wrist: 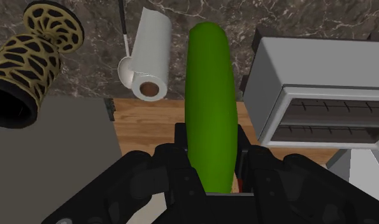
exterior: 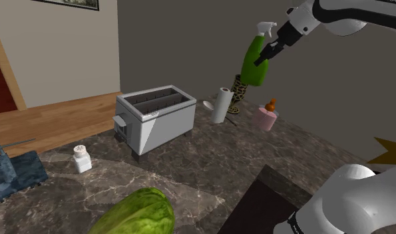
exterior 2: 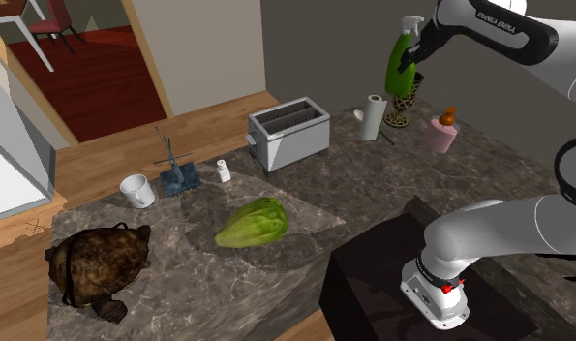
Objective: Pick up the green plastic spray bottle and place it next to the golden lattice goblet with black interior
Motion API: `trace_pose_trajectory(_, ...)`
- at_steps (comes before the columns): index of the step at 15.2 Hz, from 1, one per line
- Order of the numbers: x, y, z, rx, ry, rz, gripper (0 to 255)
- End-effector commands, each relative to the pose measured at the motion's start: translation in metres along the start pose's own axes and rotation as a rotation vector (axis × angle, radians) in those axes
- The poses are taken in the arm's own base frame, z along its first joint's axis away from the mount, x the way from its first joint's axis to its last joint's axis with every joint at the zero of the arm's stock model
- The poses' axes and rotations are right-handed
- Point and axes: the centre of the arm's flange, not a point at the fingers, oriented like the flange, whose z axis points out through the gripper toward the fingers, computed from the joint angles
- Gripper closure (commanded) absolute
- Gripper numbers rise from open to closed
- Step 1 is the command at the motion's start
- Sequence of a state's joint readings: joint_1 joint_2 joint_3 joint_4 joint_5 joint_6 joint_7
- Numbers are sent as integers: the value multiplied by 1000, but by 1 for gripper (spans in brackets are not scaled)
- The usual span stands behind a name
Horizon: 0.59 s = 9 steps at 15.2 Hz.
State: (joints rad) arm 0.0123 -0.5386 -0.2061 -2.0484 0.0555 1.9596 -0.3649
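Green spray bottle (exterior: 251, 65): hanging in mid-air, well clear of the desk (exterior: 216, 156), with its rounded base pointing down and away from the pincer (exterior: 264, 56) and its white trigger head sitting just above the fingers.

Pincer: clenching on the bottle's upper body, one black finger pressing against each side, the green body running straight out between them in the wrist view.

Standing on the desk beneath the pincer, just beyond the bottle's base: golden lattice goblet (exterior: 239, 90), dark inside, partly hiding behind the bottle in the shoulder view and not touching it.

Standing upright just beside the goblet, also below the pincer: white paper towel roll (exterior: 221, 105), with a white spoon (wrist: 125, 66) lying just beside its foot.

Sitting near the goblet on its other side, lower than the pincer: small pink bottle (exterior: 264, 117) wearing an orange top.

Resting farther out from the pincer, past the paper roll: grey two-slot toaster (exterior: 156, 118).

Lying well apart from the pincer, toward the stand's end of the desk: small white shaker (exterior: 81, 159) and a big green leafy vegetable (exterior: 140, 213).

Showing beyond the desk's edge, far below the pincer in the wrist view: wooden floor (wrist: 150, 121).
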Motion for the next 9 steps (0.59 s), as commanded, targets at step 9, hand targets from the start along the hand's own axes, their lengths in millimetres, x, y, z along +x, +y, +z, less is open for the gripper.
trace_pose_trajectory(9, 8, 131, 5, 0, 0, -2, 255)
